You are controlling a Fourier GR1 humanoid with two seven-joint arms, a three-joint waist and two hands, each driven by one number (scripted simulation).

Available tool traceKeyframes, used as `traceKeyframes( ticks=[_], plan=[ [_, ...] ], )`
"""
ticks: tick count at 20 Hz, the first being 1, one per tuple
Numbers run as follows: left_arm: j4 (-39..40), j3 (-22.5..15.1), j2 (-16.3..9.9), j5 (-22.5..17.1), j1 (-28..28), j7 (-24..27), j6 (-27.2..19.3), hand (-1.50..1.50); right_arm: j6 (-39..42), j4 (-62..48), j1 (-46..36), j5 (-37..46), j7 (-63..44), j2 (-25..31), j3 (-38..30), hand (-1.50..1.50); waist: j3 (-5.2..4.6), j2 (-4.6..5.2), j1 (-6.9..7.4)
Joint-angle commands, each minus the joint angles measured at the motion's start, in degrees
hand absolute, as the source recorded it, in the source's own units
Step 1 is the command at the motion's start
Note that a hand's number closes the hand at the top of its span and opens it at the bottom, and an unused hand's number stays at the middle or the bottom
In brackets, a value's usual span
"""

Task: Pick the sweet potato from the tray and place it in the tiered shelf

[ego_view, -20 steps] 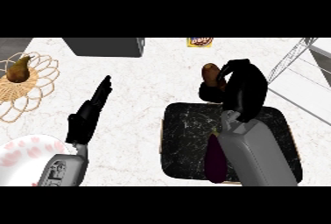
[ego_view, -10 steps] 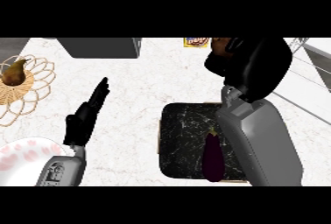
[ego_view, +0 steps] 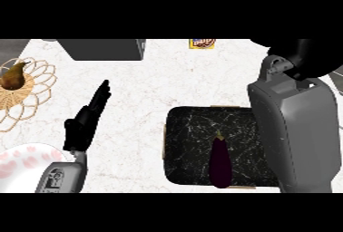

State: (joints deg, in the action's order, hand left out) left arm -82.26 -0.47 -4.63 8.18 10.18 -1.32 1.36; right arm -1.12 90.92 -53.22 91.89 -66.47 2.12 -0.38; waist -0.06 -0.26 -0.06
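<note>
My right hand is raised at the far right, beyond the tray's back edge, partly cut off by the view's top. It stays curled as it was on the sweet potato, which is hidden inside it. The dark marbled tray lies at the centre right, with my right forearm covering its right side. Only a sliver of the tiered shelf shows at the right edge. My left hand rests open at the left, fingers pointing away from me.
A purple eggplant lies on the tray. A pear sits on a woven mat at the far left. A pink-dotted plate is at the lower left. A dark grey box and a yellow packet stand at the back.
My right hand has lifted the sweet potato off the tray and carried it back and to the right, towards the shelf. The left hand has not moved.
</note>
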Motion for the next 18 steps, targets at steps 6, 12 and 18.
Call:
traceKeyframes(
  ticks=[6,12,18],
  plan=[
    [-0.22,-2.47,2.92,2.42,-0.2,0.01,-2.6,0.0,6.8,-2.63,-7.51,3.9,-3.0,3.59,-8.67,1.5,0.02,0.2,0.16],
    [2.31,-0.27,0.45,1.4,0.92,1.8,-0.56,0.0,5.17,-4.54,-7.03,2.54,3.87,9.8,-13.46,1.5,0.03,0.33,-0.01],
    [-1.88,0.25,0.28,0.0,-0.04,-1.55,0.02,0.0,6.69,-6.93,-6.48,2.92,8.44,14.59,-14.12,1.5,0.05,0.23,0.41]
  ],
)
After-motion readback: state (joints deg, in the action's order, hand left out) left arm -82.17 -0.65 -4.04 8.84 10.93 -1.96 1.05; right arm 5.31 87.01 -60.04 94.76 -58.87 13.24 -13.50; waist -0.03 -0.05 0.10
